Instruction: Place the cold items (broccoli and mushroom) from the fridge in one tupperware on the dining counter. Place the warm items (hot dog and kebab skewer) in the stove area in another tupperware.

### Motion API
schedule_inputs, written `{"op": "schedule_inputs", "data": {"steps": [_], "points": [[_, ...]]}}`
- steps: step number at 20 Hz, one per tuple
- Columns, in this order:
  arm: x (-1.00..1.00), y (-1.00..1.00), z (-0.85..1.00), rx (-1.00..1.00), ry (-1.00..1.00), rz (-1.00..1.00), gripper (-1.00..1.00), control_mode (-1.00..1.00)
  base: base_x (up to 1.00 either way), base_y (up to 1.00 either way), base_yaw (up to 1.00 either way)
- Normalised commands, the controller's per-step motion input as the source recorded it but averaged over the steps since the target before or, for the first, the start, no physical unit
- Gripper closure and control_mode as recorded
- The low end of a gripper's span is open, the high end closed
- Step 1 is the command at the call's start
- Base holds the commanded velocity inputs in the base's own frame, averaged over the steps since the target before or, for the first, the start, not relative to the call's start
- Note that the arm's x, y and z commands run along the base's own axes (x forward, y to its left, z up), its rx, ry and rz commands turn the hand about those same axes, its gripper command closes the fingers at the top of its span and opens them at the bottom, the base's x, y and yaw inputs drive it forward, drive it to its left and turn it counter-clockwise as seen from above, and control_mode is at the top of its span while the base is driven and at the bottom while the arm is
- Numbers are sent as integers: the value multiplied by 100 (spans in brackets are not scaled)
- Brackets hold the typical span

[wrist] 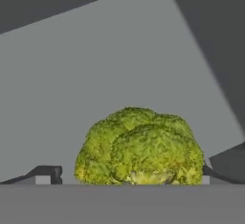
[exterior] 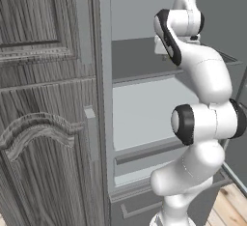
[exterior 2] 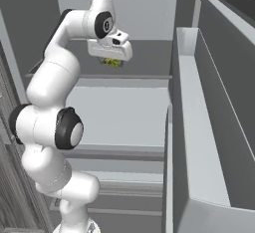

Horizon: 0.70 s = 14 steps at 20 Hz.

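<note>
You have the broccoli (wrist: 139,146) lying straight between the wide-apart jaws on the fridge shelf (wrist: 95,74), so close them now.

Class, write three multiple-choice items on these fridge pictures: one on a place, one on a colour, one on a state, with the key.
1. Where does the broccoli lie?
A. on a fridge shelf
B. on the floor
C. in a tupperware

2. What colour is the broccoli?
A. red
B. yellow-green
C. white

3. How is the pincer?
A. shut on the broccoli
B. open, astride the broccoli
C. shut, empty

Key: 1 A, it rests on the grey shelf under the hand; 2 B, the hand view shows it; 3 B, the tips stand wide on either side.
</note>
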Motion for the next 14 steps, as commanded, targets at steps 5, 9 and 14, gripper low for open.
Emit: {"op": "schedule_inputs", "data": {"steps": [5,9,14], "points": [[-33,4,-42,-9,0,0,-100,-100,0,0,0],[-17,0,-46,-12,0,0,100,-100,0,0,0],[-3,0,-24,-2,1,0,100,-100,0,0,0]]}}
